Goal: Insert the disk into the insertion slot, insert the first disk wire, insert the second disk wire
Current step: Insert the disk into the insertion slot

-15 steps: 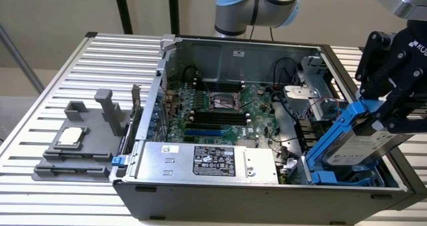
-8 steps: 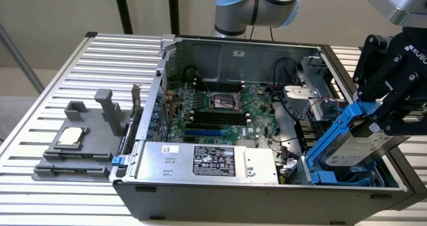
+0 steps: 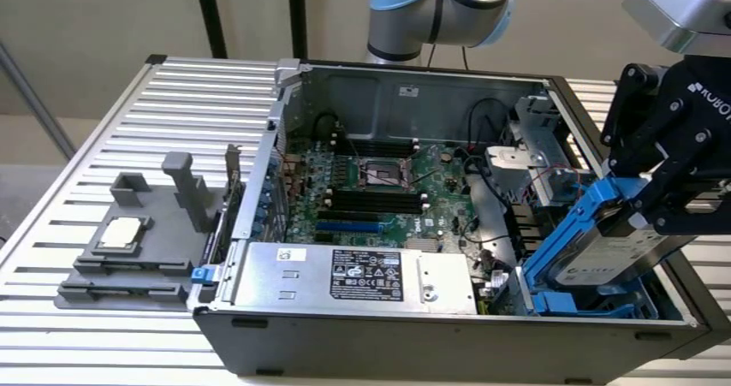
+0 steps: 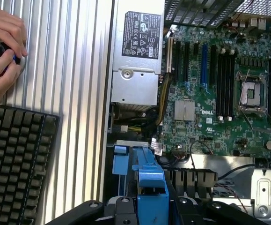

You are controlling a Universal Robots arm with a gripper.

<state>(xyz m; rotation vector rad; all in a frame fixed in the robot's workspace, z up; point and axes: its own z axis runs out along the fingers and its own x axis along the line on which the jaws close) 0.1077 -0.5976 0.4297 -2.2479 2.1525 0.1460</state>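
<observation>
"Status?"
"I have the end effector [image 3: 666, 204] clamped on the disk [image 3: 611, 251], tilted over the insertion slot [image 3: 567, 305] at the exterior view's right."
"Advice?"
"I'd level it with the slot before pushing."

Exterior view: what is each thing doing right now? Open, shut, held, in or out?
computer case, open, side cover off.
insertion slot, not yet filled.
disk, tilted, lower end down at the slot, upper end sticking out.
tool, shut on the disk.
chip, lying on the grey stand, outside the case.
power-supply box, sitting inside the case.
</observation>
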